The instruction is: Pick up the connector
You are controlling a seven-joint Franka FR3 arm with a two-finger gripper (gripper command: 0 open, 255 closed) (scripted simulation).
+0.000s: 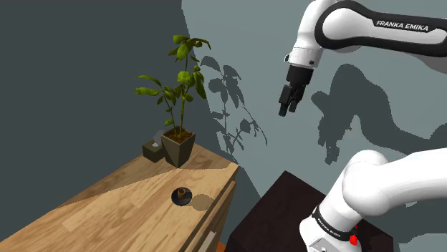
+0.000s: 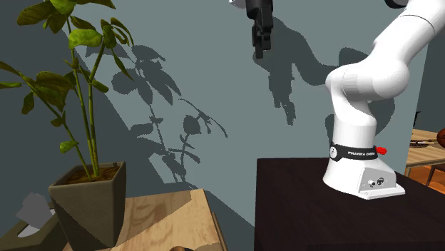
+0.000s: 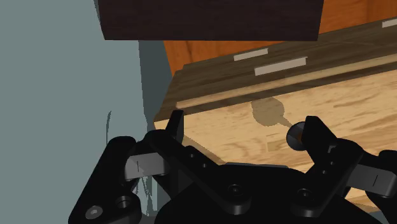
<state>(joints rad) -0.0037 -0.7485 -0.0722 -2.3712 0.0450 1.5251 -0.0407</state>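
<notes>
Connector [image 1: 182, 195] on cabinet [image 1: 107, 207], gripper [image 1: 285, 112] aloft

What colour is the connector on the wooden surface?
The connector is black with a brownish top, clearest in the shoulder view.

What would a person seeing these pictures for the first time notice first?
The eye goes first to the big white arm on its dark stand, with the open black gripper high before the grey wall. Then come the leafy potted plant at the far end of the wooden cabinet, and the small dark connector near the edge facing the stand.
</notes>
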